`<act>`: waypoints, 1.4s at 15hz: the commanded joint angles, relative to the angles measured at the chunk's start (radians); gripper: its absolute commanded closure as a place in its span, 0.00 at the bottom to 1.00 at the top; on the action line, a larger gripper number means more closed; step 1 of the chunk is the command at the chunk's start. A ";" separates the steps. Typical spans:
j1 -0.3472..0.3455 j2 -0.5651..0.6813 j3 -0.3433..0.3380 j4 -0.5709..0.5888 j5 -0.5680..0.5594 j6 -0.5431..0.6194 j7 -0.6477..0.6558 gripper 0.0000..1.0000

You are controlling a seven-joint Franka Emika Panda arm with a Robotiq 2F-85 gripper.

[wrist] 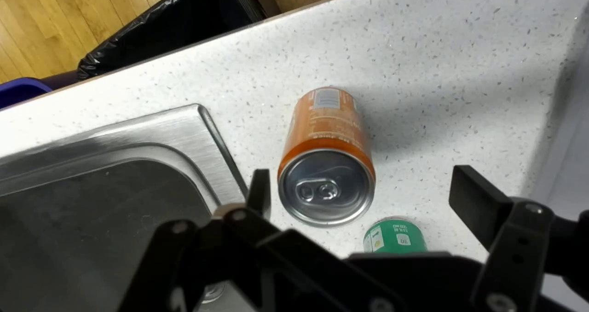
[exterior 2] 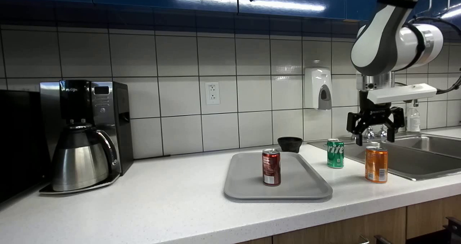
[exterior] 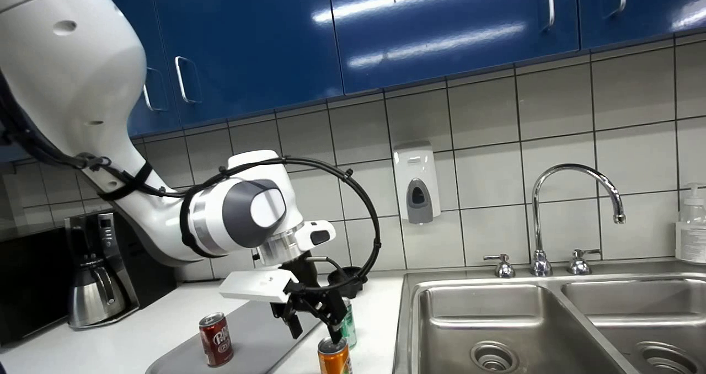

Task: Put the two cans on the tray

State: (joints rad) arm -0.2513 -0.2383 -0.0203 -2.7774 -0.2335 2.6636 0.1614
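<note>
The orange can (exterior 2: pixel 376 166) stands upright on the counter near the sink; it also shows in an exterior view (exterior: pixel 334 358) and the wrist view (wrist: pixel 327 132). The green can (exterior 2: pixel 335 154) stands upright behind it, partly hidden by the gripper in the wrist view (wrist: pixel 396 236) and in an exterior view (exterior: pixel 349 325). The grey tray (exterior 2: pixel 302 181) lies left of both cans in both exterior views (exterior: pixel 259 327). My gripper (exterior 2: pixel 375 139) is open and empty, just above the orange can. In the wrist view (wrist: pixel 361 192) the can top lies between the fingers, closer to the left one.
A dark red can (exterior 2: pixel 271 167) stands on the tray. A black bowl (exterior 2: pixel 290 143) is behind the tray by the wall. The steel sink (exterior 2: pixel 414 161) borders the orange can. A coffee maker (exterior 2: pixel 86 136) stands at the far left. The counter's front edge (wrist: pixel 230 36) is near.
</note>
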 commanded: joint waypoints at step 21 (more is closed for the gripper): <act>-0.003 0.206 -0.061 0.023 -0.195 0.129 0.197 0.00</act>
State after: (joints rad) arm -0.2676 -0.0802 -0.0810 -2.7770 -0.3833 2.7705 0.2886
